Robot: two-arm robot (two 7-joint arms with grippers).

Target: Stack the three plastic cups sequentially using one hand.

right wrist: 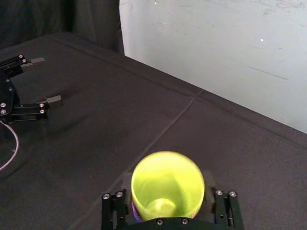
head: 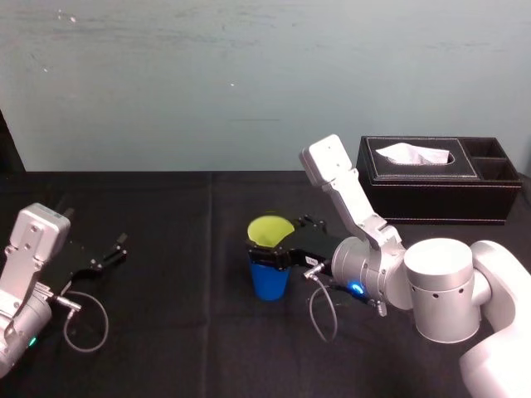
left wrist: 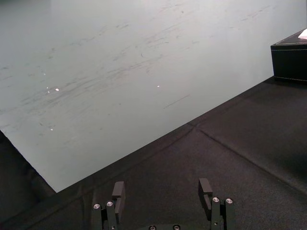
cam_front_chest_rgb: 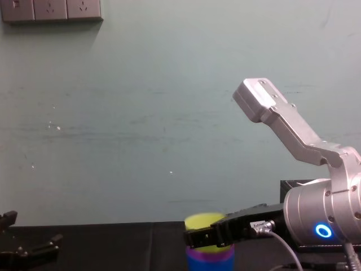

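At mid-desk (head: 166, 332) the right gripper (head: 282, 242) has its jaws opening around the yellow-green cup (head: 267, 230), nested in the purple cup (cam_front_chest_rgb: 210, 255) inside the blue cup (head: 268, 280). Far to the left, the left gripper (head: 108, 255) sits parked, jaws open

No text, brand, number or sign could be read. A short line of small white lettering was seen in the chest view on the black right gripper (cam_front_chest_rgb: 194, 239) of the silver-grey robot arm, but it was too small to be made out.
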